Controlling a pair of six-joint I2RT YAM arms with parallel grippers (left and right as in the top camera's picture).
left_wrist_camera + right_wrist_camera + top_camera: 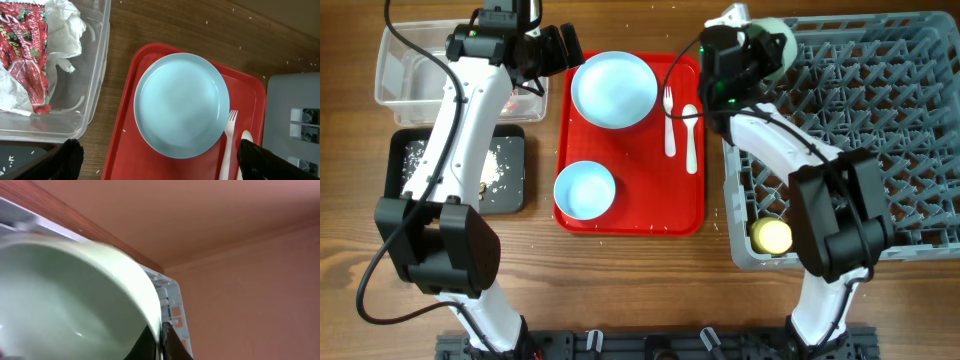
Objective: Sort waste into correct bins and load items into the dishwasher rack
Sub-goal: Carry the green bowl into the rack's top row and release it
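Observation:
A pale blue plate [612, 88] [180, 105] and a pale blue bowl [585, 190] sit on the red serving tray [630, 215], with a white fork [669, 122] [229, 131] and spoon [691, 138] [245, 137] beside the plate. My left gripper [563, 47] [165, 167] is open and empty, just left of the plate. My right gripper [745, 50] [162, 340] is shut on the rim of a second pale bowl [778, 45] [75, 305], tilted over the grey rack's [880, 130] far left corner. A yellow cup [772, 235] stands in the rack.
The clear tub [395, 90] [97, 75] holds the red wrapper [25, 45] and white napkin [65, 22]. The black tray [515, 190] in front of it holds whitish crumbs [500, 170]. A few crumbs lie on the wooden table.

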